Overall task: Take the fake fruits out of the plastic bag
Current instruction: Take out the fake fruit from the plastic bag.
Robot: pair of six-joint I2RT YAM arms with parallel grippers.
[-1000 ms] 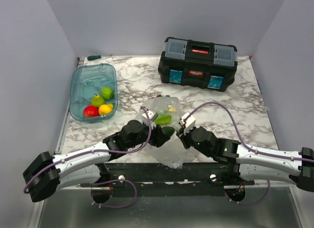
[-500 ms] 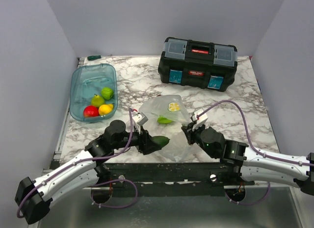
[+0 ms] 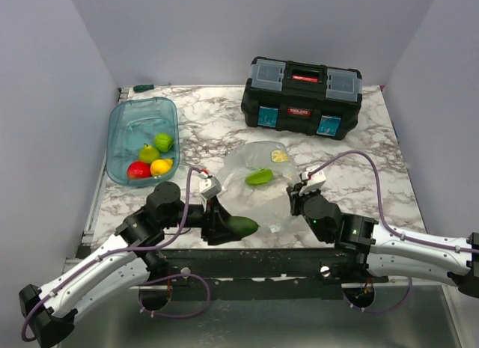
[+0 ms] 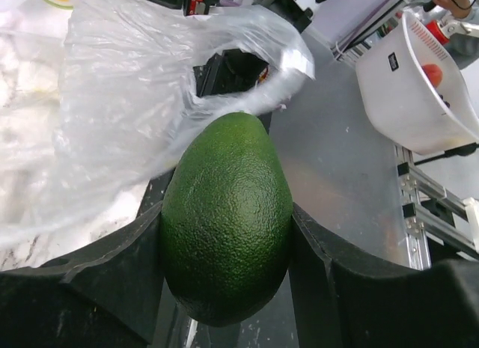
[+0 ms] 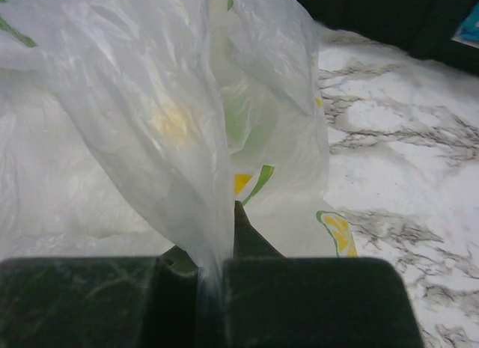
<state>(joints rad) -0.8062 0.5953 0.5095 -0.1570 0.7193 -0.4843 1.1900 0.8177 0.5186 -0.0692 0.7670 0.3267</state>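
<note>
My left gripper (image 3: pixel 233 225) is shut on a dark green avocado-shaped fake fruit (image 3: pixel 241 227), filling the left wrist view (image 4: pixel 227 224), just outside the plastic bag's mouth near the table's front edge. The clear plastic bag (image 3: pixel 258 187) lies mid-table with a lime-green fruit (image 3: pixel 260 176) and a lemon-slice print inside. My right gripper (image 3: pixel 298 192) is shut on a pinched fold of the plastic bag (image 5: pixel 213 243) at its right side. Red, yellow and lime-green fruits (image 3: pixel 152 161) lie in the teal tub (image 3: pixel 129 123).
A black toolbox (image 3: pixel 301 96) stands at the back right. A green-handled tool (image 3: pixel 142 87) lies at the back left corner. The teal tub sits at the left edge of the marble table (image 3: pixel 359 168).
My left gripper has pulled back toward the front edge with the dark green fruit, out of the bag. The bag has spread out and shifted back right; my right gripper drew slightly right.
</note>
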